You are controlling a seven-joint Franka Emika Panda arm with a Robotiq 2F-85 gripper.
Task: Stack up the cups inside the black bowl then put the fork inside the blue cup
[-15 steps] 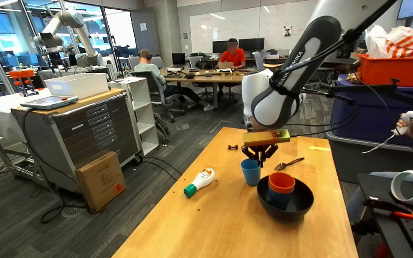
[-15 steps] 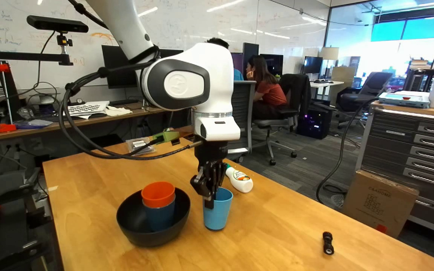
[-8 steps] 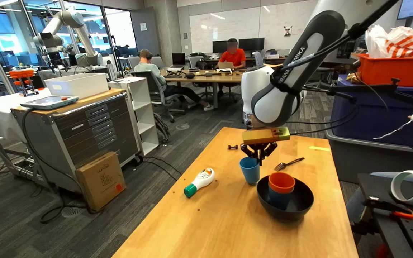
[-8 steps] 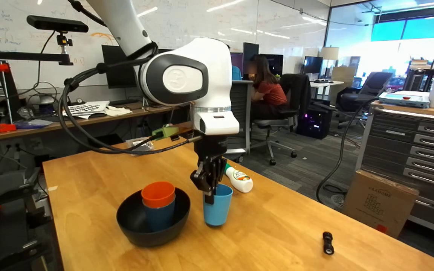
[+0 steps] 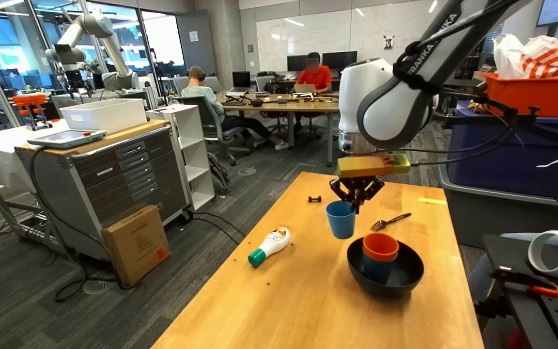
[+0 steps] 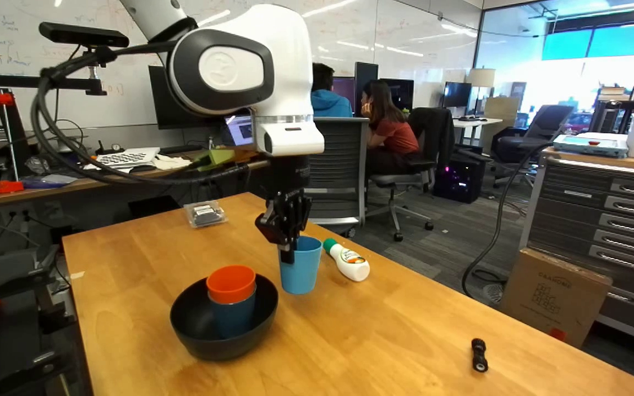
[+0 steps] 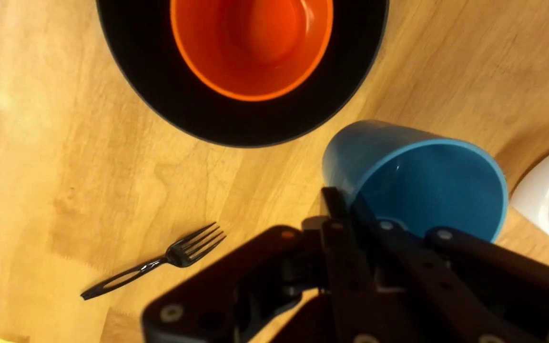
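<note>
My gripper (image 5: 356, 207) is shut on the wall of the light blue cup (image 5: 341, 223), one finger inside the rim and one outside. The cup hangs above the table, roughly upright; the fingers also show in an exterior view (image 6: 290, 253) and the wrist view (image 7: 348, 202). The black bowl (image 6: 198, 338) stands on the table beside the held cup. In it an orange cup (image 6: 231, 289) sits nested in a dark blue cup (image 6: 234, 318). In the wrist view the orange cup (image 7: 255, 57) hides the dark blue one. A black fork (image 7: 160, 261) lies on the table near the bowl.
A white bottle with a green cap (image 5: 270, 247) lies on the table on the held cup's far side from the bowl. A small black dumbbell-shaped piece (image 6: 479, 355) lies near a table edge. A clear packet (image 6: 206, 213) lies at a table corner.
My gripper has risen with the light blue cup, which has left the table. The bowl, the nested cups, the fork and the bottle have not moved.
</note>
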